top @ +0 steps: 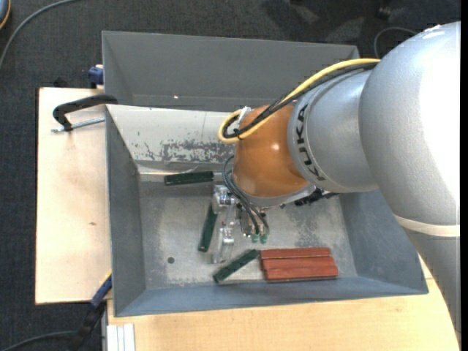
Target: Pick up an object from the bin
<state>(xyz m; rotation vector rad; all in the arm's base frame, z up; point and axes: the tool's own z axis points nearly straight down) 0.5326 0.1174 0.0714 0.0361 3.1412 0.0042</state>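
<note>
The gripper (229,234), its opening impossible to tell, stands mid-floor in the bin (121,210) just beside a slim dark-green bar (208,229); you should find it light, stiff, best pinched across its middle.

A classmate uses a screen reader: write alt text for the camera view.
The end effector is low in the grey bin, beside a dark green stick. Another green stick and a reddish-brown block lie by the front wall; a third stick by the back wall.
</note>
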